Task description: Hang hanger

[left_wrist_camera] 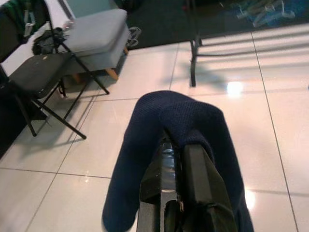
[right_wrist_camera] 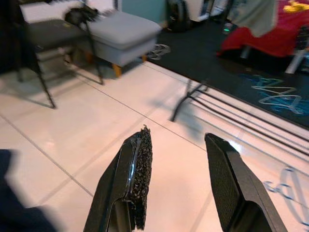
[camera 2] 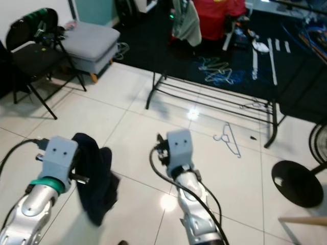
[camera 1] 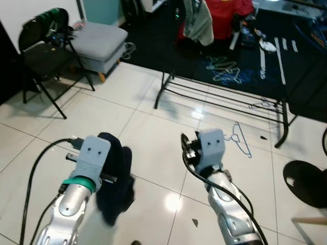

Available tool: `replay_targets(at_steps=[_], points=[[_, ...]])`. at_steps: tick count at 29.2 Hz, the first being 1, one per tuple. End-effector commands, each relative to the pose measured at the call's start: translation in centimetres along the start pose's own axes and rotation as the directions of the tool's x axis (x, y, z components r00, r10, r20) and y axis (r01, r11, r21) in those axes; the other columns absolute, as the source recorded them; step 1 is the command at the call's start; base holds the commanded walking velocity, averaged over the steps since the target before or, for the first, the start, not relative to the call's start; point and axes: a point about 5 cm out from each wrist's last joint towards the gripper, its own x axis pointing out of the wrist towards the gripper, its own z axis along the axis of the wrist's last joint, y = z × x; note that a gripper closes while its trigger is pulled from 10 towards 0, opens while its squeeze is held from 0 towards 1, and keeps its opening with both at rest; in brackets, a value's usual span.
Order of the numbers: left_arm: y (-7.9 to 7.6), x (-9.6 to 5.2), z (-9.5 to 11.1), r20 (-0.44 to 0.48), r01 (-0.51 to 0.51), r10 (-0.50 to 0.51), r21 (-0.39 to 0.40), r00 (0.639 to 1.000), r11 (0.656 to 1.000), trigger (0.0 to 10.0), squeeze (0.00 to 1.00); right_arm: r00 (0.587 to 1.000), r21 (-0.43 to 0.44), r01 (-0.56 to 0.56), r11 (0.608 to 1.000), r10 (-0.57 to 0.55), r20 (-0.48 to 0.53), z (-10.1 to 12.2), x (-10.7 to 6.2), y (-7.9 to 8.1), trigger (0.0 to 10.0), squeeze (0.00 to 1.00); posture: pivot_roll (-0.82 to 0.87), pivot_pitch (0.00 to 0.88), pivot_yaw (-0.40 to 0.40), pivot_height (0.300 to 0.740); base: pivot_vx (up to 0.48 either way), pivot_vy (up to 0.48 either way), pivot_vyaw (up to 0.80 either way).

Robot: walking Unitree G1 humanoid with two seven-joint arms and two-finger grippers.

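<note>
The left hand (left_wrist_camera: 186, 159) is clenched on a dark cloth (camera 1: 115, 173) draped over it. The right hand (right_wrist_camera: 178, 179) is released above the floor (camera 1: 153, 132). A hanger (camera 1: 240, 139) lies by the rack (camera 1: 219, 97).

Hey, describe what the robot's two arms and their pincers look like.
Both arms are silver metal with grey boxy wrist housings. The left arm wears a green band below its housing and trails a thick black cable. The right arm has black cables looped alongside. The right pincer has two long black fingers with textured pads; the left pincer is black too.
</note>
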Motion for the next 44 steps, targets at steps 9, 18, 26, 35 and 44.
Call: replay_targets(at_steps=[9,18,26,35,44], points=[[1.6,-1.0,-0.5,0.000,-0.147,0.147,-0.055,0.989,0.988,10.0,0.00,0.999,0.048,0.031,0.998,-0.032,0.028,0.0,-0.8,-0.5,10.0,0.00,0.05,0.023,0.001,0.740,0.000,0.000,0.80],[1.9,-0.2,-0.1,0.027,-0.203,0.205,-0.070,0.978,0.977,10.0,0.00,0.998,0.036,-0.047,0.998,0.046,0.039,0.0,0.0,0.6,10.0,0.00,0.05,0.026,0.000,0.740,0.000,0.000,0.80],[1.9,-0.4,0.2,0.048,-0.204,0.206,-0.047,0.977,0.978,10.0,0.00,0.998,0.057,-0.045,0.997,0.043,0.036,0.1,0.1,0.4,10.0,0.00,0.06,0.022,-0.005,0.740,0.000,0.000,0.80],[1.9,-0.3,0.3,0.050,-0.204,0.206,-0.036,0.977,0.978,10.0,0.00,0.994,0.069,-0.028,0.997,0.020,0.109,2.2,1.3,0.2,10.0,0.00,0.08,0.016,-0.006,0.740,0.000,0.000,0.80],[2.2,-0.2,1.6,0.118,-0.216,0.213,0.014,0.970,0.976,10.0,0.00,0.985,0.077,-0.033,0.996,0.019,0.171,4.3,2.1,0.0,10.0,0.00,0.08,0.019,-0.010,0.740,0.000,0.000,0.80]])
